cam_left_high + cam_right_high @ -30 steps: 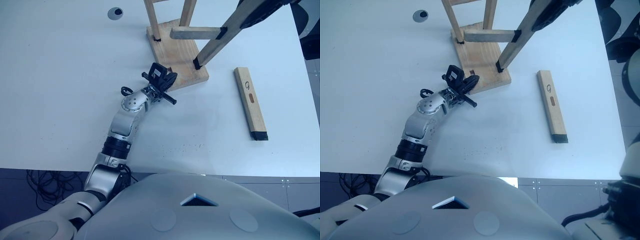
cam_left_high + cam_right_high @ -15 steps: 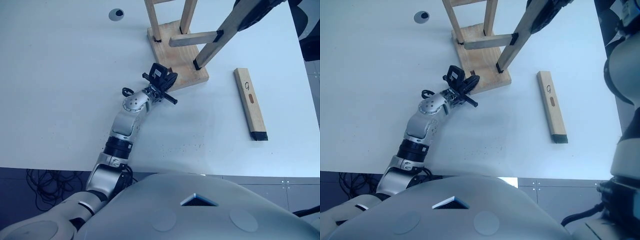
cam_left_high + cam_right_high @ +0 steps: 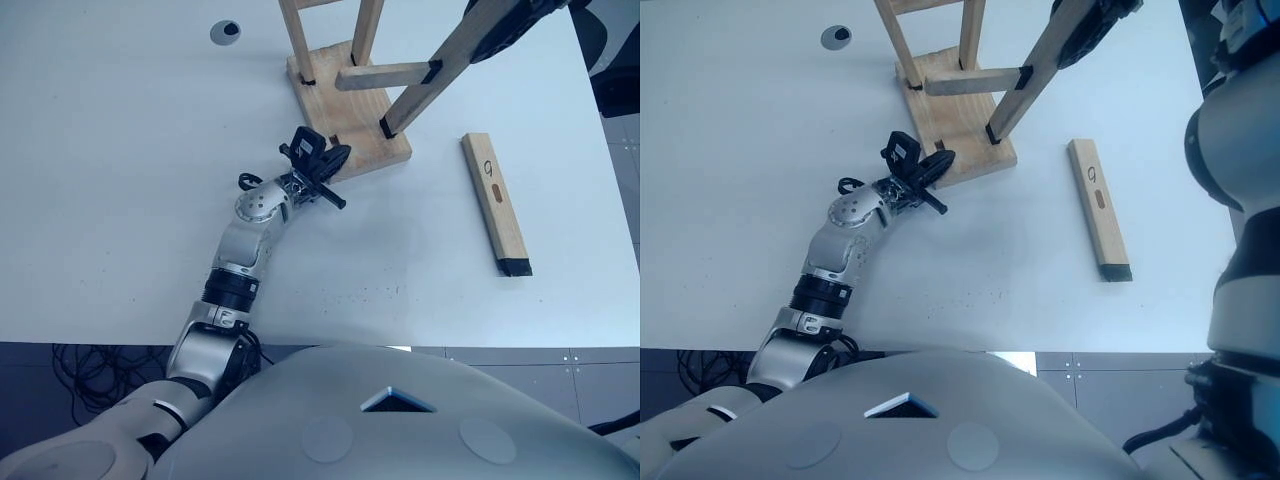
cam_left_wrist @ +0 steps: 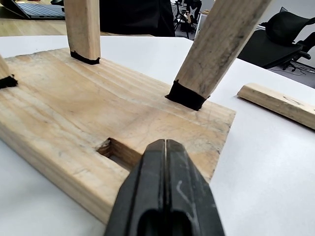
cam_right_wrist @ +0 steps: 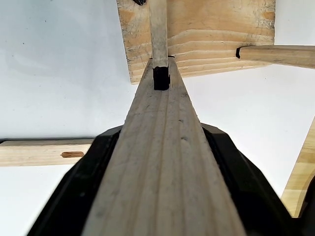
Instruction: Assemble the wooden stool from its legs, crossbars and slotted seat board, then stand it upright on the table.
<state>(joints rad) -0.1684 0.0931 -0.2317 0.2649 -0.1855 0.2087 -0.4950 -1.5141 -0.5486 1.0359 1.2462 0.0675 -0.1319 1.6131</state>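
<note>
Left wrist view: the left gripper [image 4: 166,147] has its two black fingers [image 4: 147,182] pressed together with no gap, and it holds nothing. Their tip sits at the near edge of the pale wooden slotted seat board [image 4: 64,103], just beside an open rectangular slot [image 4: 114,149]. Whether the tip bears on the wood cannot be told.

The seat board lies flat on the white table [image 3: 120,180], with legs standing up from it. The right gripper [image 5: 165,162] is clamped on the slanted wooden leg [image 3: 430,78], high up. Its black fingers [image 5: 93,182] press against opposite faces of the leg. The leg's foot, wrapped in a black collar [image 3: 386,128], meets the board near its right front corner.

A short wooden crossbar [image 3: 380,76] is seated in the side of the slanted leg and runs left, roughly level, above the board. Its other end is free in the air, well above the board.

Surroundings: a loose wooden bar with a black tip [image 3: 495,205] lies flat on the table to the right of the board, well apart from it, with an oblong slot facing up. A grey round grommet [image 3: 231,31] sits in the tabletop to the far left of the board.
</note>
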